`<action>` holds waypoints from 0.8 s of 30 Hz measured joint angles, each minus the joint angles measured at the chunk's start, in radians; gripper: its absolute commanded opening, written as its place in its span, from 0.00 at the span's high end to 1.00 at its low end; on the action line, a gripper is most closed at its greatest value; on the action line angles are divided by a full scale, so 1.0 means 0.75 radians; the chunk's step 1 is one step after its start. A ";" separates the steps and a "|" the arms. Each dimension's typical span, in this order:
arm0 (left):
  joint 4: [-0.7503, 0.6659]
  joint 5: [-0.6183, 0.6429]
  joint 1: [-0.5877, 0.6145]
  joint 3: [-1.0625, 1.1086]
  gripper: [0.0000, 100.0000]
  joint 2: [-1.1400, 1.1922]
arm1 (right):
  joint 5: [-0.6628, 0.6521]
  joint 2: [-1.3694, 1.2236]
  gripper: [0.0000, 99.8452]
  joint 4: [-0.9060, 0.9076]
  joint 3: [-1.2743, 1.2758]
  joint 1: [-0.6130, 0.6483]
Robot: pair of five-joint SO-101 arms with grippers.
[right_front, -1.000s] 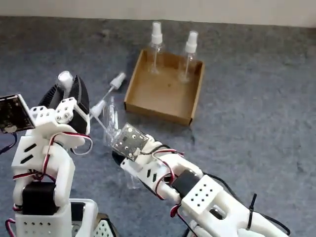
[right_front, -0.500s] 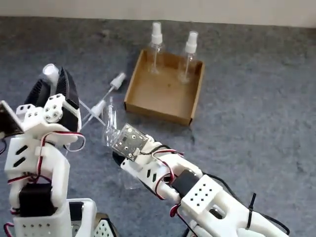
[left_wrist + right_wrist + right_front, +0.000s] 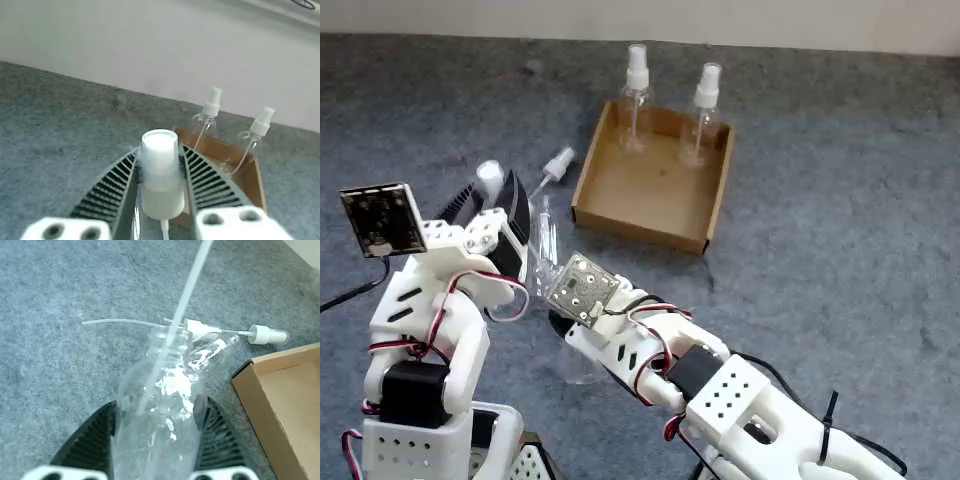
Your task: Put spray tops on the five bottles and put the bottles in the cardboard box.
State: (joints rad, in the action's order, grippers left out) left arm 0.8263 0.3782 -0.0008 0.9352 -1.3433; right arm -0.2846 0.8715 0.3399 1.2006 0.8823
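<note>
My left gripper [image 3: 160,176] is shut on a white spray top [image 3: 160,170], held up left of the cardboard box [image 3: 655,185]. The top's thin dip tube [image 3: 187,285] slants down into the neck of a clear bottle [image 3: 160,390]. My right gripper [image 3: 157,437] is shut on that bottle, whose base [image 3: 577,365] shows under the right arm. Two bottles with spray tops [image 3: 637,95] [image 3: 703,110] stand at the back of the box. An uncapped bottle [image 3: 216,347] lies on the carpet, with two loose spray tops [image 3: 200,329] [image 3: 267,334] beside it.
Grey carpet covers the table, and a pale wall runs along the far edge. The left arm stands at the front left, and the right arm reaches in from the front right. The right wrist camera board [image 3: 580,288] sits just in front of the lying bottle [image 3: 544,235]. Open carpet lies right of the box.
My left gripper, with the spray top, swung out to the left and has come back right toward the held bottle. The right arm and its bottle have stayed put.
</note>
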 measured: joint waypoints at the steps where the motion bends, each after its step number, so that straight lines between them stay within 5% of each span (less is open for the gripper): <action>1: 0.004 0.000 0.000 0.023 1.00 0.008 | 0.000 0.000 1.00 0.000 0.000 -0.016; 8: -0.002 0.010 -0.008 0.155 1.00 -0.008 | 0.164 0.016 1.00 0.002 0.004 -0.084; 18: -0.068 -0.123 -0.272 0.301 1.00 -0.010 | 0.166 0.207 1.00 0.004 0.080 -0.090; 24: -0.074 -0.127 -0.291 0.352 1.00 -0.010 | 0.166 0.219 1.00 0.004 0.102 -0.096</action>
State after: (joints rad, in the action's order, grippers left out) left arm 0.7710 0.2831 -0.2186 1.1991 -1.3510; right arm -0.1603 1.0357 0.3429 1.2774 0.8101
